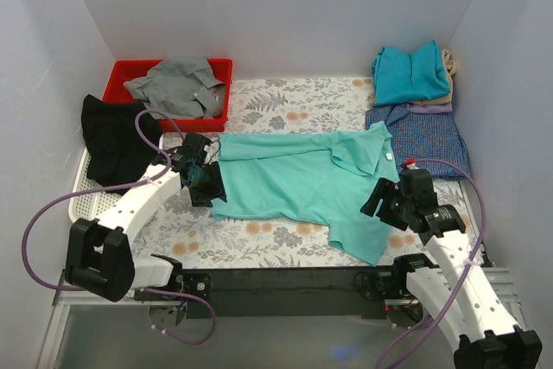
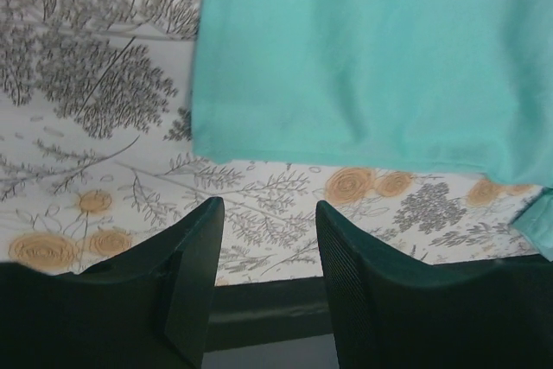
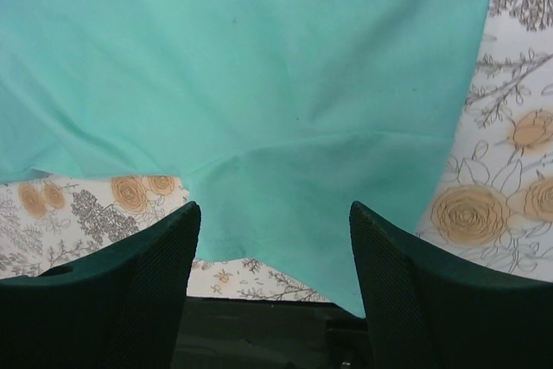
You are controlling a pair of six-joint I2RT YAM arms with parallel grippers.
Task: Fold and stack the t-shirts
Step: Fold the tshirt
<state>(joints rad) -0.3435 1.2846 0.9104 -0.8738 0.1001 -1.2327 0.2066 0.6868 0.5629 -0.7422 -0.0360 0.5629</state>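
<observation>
The mint tee (image 1: 302, 181) is laid unfolded between the left end effector (image 1: 206, 183) and right end effector (image 1: 385, 200), both open and empty; a stack (image 1: 411, 73) is seen beyond the right one.

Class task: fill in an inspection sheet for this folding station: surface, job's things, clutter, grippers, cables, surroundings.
Surface: floral cloth, flat.
Job's things: mint-green shirt spread out; teal shirt folded far right, by a blue check shirt.
Clutter: grey garment in red bin; black garment on white tray.
Grippers: left gripper open at the shirt's hem; right gripper open at its sleeve.
Cables: purple cables loop beside both arms.
Surroundings: plain white walls.
</observation>
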